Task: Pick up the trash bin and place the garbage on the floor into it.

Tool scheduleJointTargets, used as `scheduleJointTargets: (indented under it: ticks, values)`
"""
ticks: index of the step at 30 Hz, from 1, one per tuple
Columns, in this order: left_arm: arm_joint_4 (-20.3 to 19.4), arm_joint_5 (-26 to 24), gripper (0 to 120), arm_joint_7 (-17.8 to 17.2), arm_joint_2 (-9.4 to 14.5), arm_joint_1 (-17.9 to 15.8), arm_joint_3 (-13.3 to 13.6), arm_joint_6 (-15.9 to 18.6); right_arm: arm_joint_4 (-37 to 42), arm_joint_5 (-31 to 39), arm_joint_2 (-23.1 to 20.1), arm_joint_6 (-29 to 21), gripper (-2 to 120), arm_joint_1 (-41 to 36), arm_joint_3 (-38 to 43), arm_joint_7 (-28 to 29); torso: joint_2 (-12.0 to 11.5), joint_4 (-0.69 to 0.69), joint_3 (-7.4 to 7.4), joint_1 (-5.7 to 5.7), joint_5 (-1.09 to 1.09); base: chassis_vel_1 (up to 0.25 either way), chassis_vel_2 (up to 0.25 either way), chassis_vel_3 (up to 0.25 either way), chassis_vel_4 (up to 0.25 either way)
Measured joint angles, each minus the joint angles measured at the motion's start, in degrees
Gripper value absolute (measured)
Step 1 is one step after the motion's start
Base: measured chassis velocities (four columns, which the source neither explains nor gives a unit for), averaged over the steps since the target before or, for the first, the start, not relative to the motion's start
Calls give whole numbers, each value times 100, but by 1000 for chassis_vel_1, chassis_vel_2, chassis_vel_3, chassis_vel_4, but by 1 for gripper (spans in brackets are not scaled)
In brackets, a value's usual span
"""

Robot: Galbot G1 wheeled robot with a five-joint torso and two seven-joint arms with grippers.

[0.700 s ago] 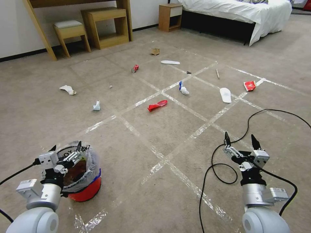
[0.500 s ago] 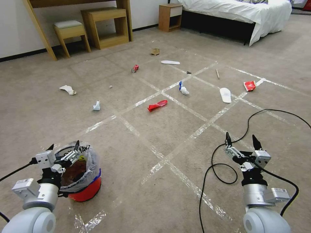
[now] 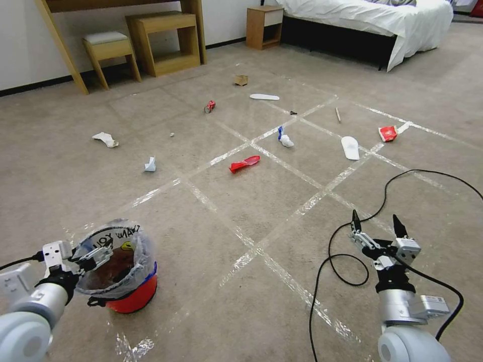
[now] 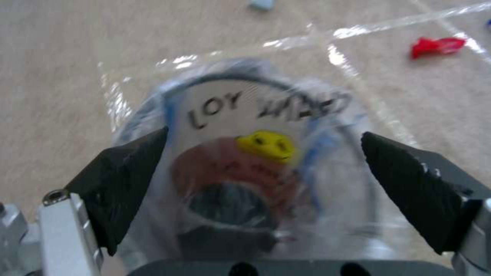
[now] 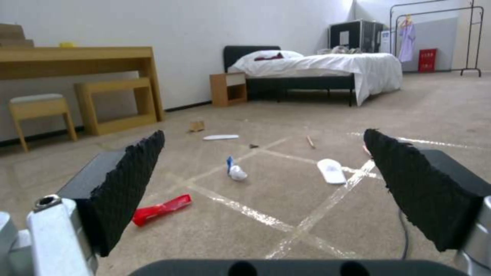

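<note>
Head view: left gripper (image 3: 75,254) is seen lowered and drawn back to the near rim of the trash bin (image 3: 128,296) since a moment ago, jaws spread, nothing pinched. Bin is left standing on the floor (image 3: 241,211), so pickup is judged not yet done. Right gripper (image 3: 378,227) is held spread, idle; garbage (image 3: 244,163) is left scattered well ahead.

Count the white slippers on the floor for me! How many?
2. One slipper lies far off, near the small cardboard box. The other slipper lies to the right, beside a tape strip. More may be out of view.

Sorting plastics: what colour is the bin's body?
Red, below the clear bag on the trash bin; clearest in the head view.
</note>
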Motion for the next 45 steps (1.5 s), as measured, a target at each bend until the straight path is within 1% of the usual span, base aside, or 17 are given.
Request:
scheduleJointTargets:
  ticks: [1,2,5,7,8,9,11,14,15,17,19,25,27,29,39,43,45]
  values:
    - [0,0,100,0,0,0,0,0,0,0,0,0,99,0,0,0,0,0,0,0,0,0,0,0,0]
    - [164,-143,100,-5,99,-30,-47,16,3,1,1,7,99,-13,5,0,0,0,0,0,-1,0,0,0,0]
    - [482,-404,100,11,285,-108,-123,37,3,-30,23,40,99,-49,6,0,0,0,0,0,0,0,0,0,0]
    - [560,-432,100,33,324,-126,-129,37,4,-40,28,47,99,-58,6,0,0,0,0,0,0,0,0,0,0]
    - [822,-486,100,125,445,-189,-133,4,4,-87,48,62,99,-88,2,-1,0,0,0,0,0,0,0,0,0]
    - [981,-520,100,179,505,-238,-127,-23,4,-105,58,67,99,-102,2,-1,0,0,0,0,0,0,0,0,0]
    - [1044,-542,100,198,522,-259,-120,-32,4,-111,60,68,99,-107,2,-1,0,0,0,0,1,0,0,0,0]
    - [1361,-622,100,283,568,-373,-66,-64,12,-148,75,78,98,-129,7,-2,0,0,0,0,1,0,0,0,0]
    - [1361,-622,100,283,568,-373,-66,-64,12,-148,75,78,98,-129,7,-2,0,0,0,0,1,0,0,0,0]
    - [1552,-686,100,307,582,-438,-16,-73,11,-180,89,96,98,-141,8,-2,0,0,0,0,0,0,0,0,0]
    - [1593,-704,100,309,584,-454,-4,-72,9,-187,93,99,98,-143,8,-3,0,0,0,0,1,0,0,0,0]
    - [2061,-726,100,419,602,-589,92,-118,7,-239,115,122,97,-173,16,-4,0,0,0,0,1,0,0,0,0]
    - [2092,-726,100,432,605,-595,98,-122,7,-246,119,124,97,-178,17,-4,0,0,0,0,1,0,0,0,0]
    - [2219,-703,100,488,608,-617,128,-149,7,-278,135,135,96,-193,18,-5,0,0,0,0,1,0,0,0,0]
    - [2397,-620,98,603,582,-641,217,-161,-48,-339,176,145,95,-177,4,-10,0,0,0,0,2,0,0,0,0]
    - [2457,-620,98,636,637,-655,261,-161,-76,-362,194,157,95,-174,-8,-13,0,0,0,0,2,0,0,0,0]
    - [2508,-622,98,673,716,-664,322,-155,-118,-396,217,185,95,-175,-12,-15,0,0,0,0,2,0,0,0,0]
